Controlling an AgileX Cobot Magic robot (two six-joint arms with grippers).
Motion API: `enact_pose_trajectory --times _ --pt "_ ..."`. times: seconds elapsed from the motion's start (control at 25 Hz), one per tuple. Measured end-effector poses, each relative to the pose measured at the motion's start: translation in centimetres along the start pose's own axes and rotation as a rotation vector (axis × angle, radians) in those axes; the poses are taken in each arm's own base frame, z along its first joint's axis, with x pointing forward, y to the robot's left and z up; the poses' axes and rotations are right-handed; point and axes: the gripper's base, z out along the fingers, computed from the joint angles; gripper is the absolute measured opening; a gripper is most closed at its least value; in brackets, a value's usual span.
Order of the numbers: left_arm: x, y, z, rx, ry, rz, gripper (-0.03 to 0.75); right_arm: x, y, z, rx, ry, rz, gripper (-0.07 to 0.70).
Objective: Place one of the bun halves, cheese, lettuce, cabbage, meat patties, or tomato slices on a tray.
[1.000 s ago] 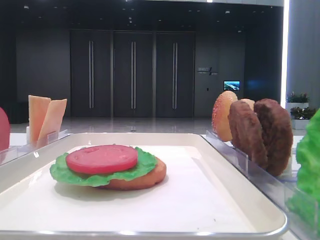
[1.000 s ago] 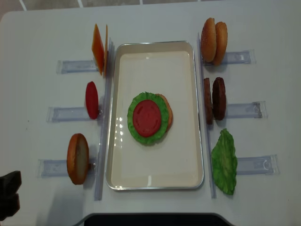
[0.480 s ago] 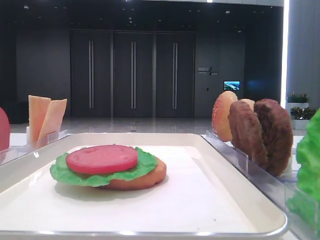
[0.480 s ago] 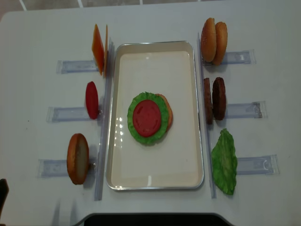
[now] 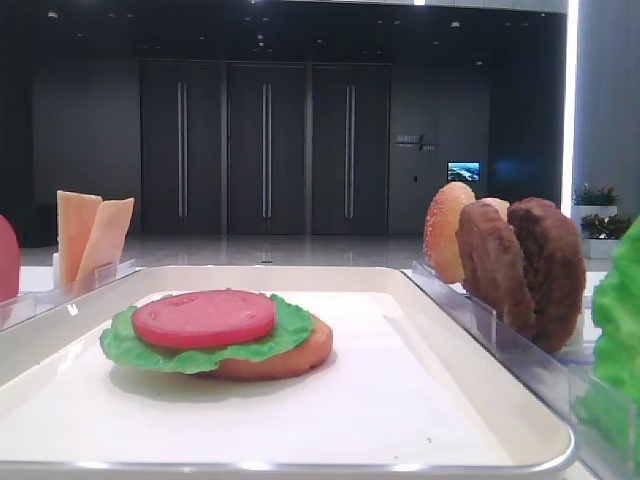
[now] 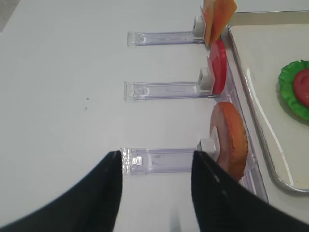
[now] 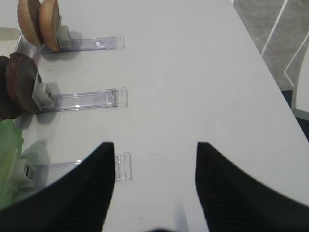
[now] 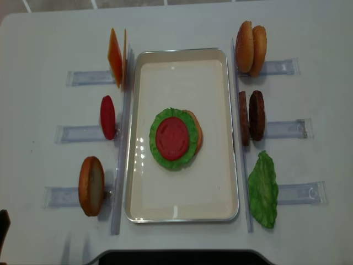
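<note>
On the white tray (image 8: 182, 53) lies a stack: bun base (image 8: 197, 132), lettuce (image 8: 160, 150) and a tomato slice (image 8: 172, 138) on top, also seen side-on. My left gripper (image 6: 155, 154) is open and empty over the table, just short of the upright bun half (image 6: 231, 140) in the near left rack. Behind it stand another tomato slice (image 6: 219, 66) and cheese (image 6: 218, 14). My right gripper (image 7: 154, 145) is open and empty over bare table, to the right of the meat patties (image 7: 19, 84), bun halves (image 7: 41, 21) and lettuce (image 7: 8, 150).
Clear acrylic racks (image 8: 83, 132) flank the tray on both sides, three a side. The right racks (image 8: 287, 128) hold buns (image 8: 251, 48), patties (image 8: 251, 116) and a lettuce leaf (image 8: 263, 190). The table's right edge (image 7: 270, 72) lies close to my right gripper.
My left gripper has drawn back toward the lower left corner of the overhead view, leaving only a dark sliver at the edge. Nothing on the tray or racks has moved.
</note>
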Motion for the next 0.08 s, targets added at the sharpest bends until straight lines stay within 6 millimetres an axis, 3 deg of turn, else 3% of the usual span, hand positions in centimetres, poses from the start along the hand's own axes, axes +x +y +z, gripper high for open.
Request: enact_pose_trajectory --times 0.08 --pt "0.00 0.00 0.00 0.000 0.000 0.000 0.358 0.00 0.00 0.00 0.000 0.000 0.000 0.363"
